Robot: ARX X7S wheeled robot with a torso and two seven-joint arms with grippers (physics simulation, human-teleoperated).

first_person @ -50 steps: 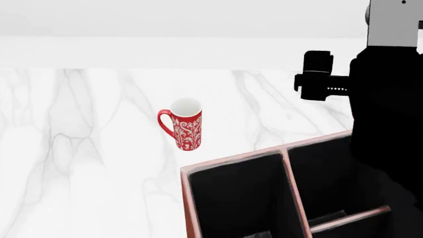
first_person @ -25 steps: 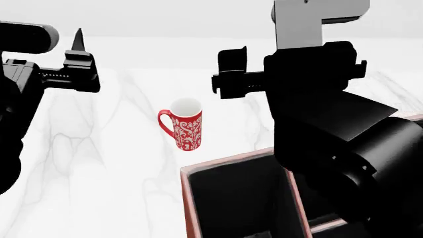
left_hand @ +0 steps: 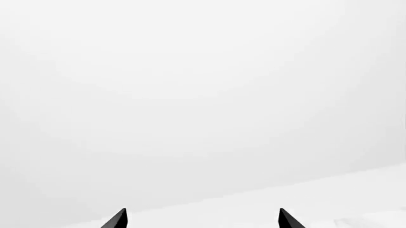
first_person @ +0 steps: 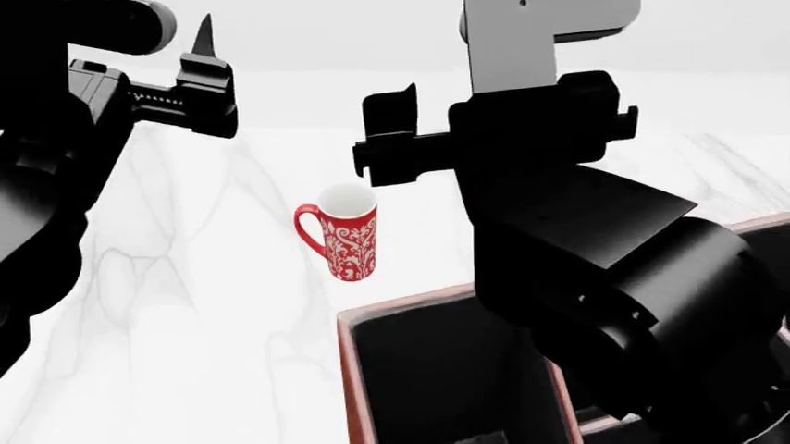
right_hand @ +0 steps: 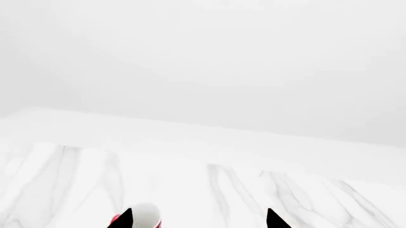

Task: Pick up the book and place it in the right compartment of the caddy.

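Note:
The book does not show in any view. The caddy (first_person: 351, 370) is a reddish-brown box with black lining at the near edge of the head view, and my right arm covers most of it. My left gripper (first_person: 202, 57) is raised at the upper left, open and empty, and its wrist view (left_hand: 203, 219) shows only white background between the fingertips. My right gripper (first_person: 390, 125) is raised above and behind the red mug, open and empty. In its wrist view (right_hand: 198, 219) the jaws stand wide apart over the marble.
A red-and-white patterned mug (first_person: 348, 231) stands upright on the white marble table (first_person: 185, 305), just beyond the caddy's far-left corner. Its rim also shows in the right wrist view (right_hand: 144, 216). The bulky black right arm (first_person: 593, 277) hides the caddy's right side.
Both arms have risen into the head view. The right arm has swung left across the caddy. The left arm came in from the left and moved up and right. The mug has not moved.

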